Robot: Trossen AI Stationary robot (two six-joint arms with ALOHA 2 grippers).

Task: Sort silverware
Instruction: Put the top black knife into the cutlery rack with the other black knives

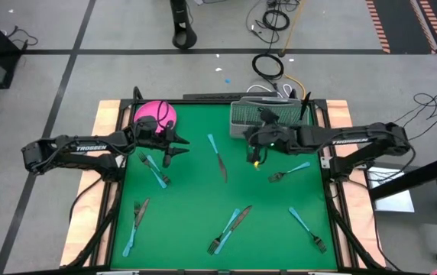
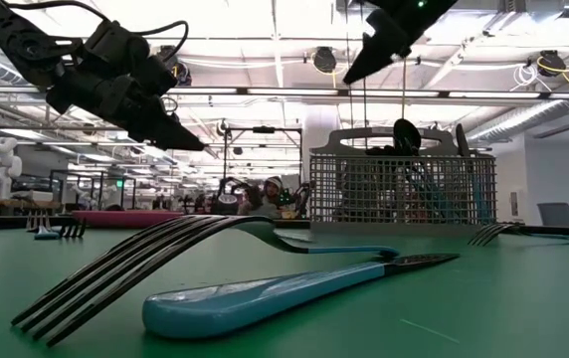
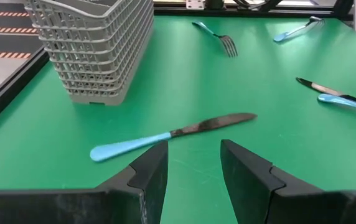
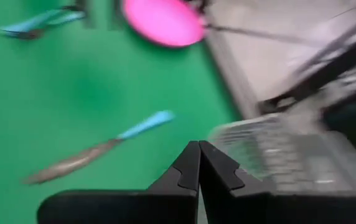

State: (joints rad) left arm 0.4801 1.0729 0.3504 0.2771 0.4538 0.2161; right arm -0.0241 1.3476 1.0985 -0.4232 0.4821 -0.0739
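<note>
Silverware with light blue handles lies scattered on the green table: a knife (image 1: 218, 160) in the middle, pieces (image 1: 153, 168) at the left, a fork (image 1: 289, 171) at the right, and more (image 1: 230, 228) near the front. My left gripper (image 1: 174, 150) hovers open above the table beside the pink plate (image 1: 155, 113); the middle knife (image 3: 172, 134) lies beyond its fingertips. My right gripper (image 1: 255, 156) is shut on nothing, raised in front of the wire basket (image 1: 258, 114). A few pieces (image 2: 407, 134) stand in the basket.
The basket (image 2: 402, 189) stands at the table's far edge, right of centre, with the plate (image 4: 162, 22) at the far left. A fork and a knife (image 2: 265, 268) lie close to the low camera. Wooden strips and the table frame (image 1: 110, 114) border the mat.
</note>
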